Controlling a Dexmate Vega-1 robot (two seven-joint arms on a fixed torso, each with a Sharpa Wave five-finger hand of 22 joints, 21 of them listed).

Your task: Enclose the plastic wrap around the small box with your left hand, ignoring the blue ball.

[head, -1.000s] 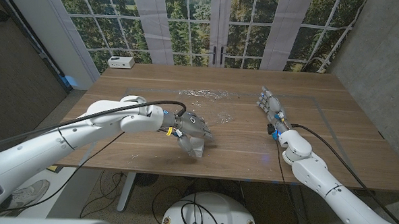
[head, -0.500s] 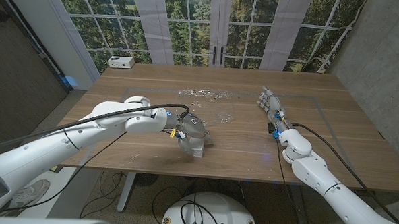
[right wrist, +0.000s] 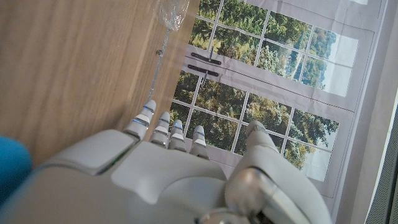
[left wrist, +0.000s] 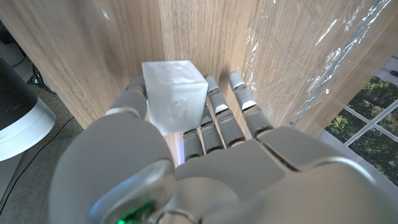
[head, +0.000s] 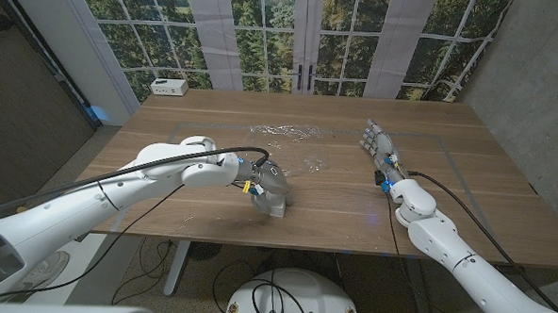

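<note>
My left hand [head: 265, 179] holds a small frosted white box [head: 275, 206] near the table's front edge. In the left wrist view the box [left wrist: 174, 93] sits between the thumb and the fingers [left wrist: 219, 118] of the left hand [left wrist: 186, 168]. Clear crinkled plastic wrap [head: 285, 131] lies on the table beyond that hand, with another patch [head: 313, 165] closer to it; the wrap [left wrist: 311, 62] lies beside the fingers, apart from the box. My right hand [head: 378, 146] is open with its fingers stretched out. A blue part of my wrist shows by the right hand [right wrist: 155, 174].
The wooden table [head: 448, 173] has its front edge just below the left hand. A small white device [head: 170, 87] stands at the table's far left corner. Large windows rise behind the table.
My left arm has shifted a little to the right, now holding the box near the front edge. The right hand has not moved.
</note>
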